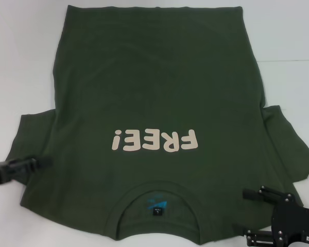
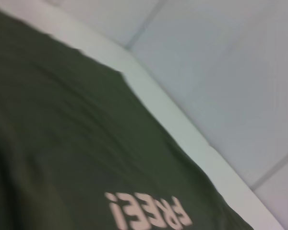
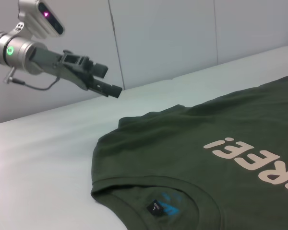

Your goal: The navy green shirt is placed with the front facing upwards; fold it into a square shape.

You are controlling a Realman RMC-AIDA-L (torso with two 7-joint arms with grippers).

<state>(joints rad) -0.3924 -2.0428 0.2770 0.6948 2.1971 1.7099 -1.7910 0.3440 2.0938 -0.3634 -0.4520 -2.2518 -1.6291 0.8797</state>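
The navy green shirt (image 1: 154,92) lies flat on the white table (image 1: 20,51), front up. Its cream "FREE!" print (image 1: 155,140) reads upside down, and the collar (image 1: 157,191) with a small blue label (image 1: 158,210) is nearest me. My left gripper (image 1: 47,161) hovers over the shirt's left sleeve. The right wrist view shows this left gripper (image 3: 114,81) raised above the table, open and holding nothing. My right gripper (image 1: 241,211) stands open over the shoulder area right of the collar. The left wrist view shows the shirt (image 2: 62,143) and its print.
Bare white table surrounds the shirt on the left, right and far sides. The far table edge (image 2: 182,129) meets a wall. A pale panelled wall (image 3: 173,38) rises beyond the table.
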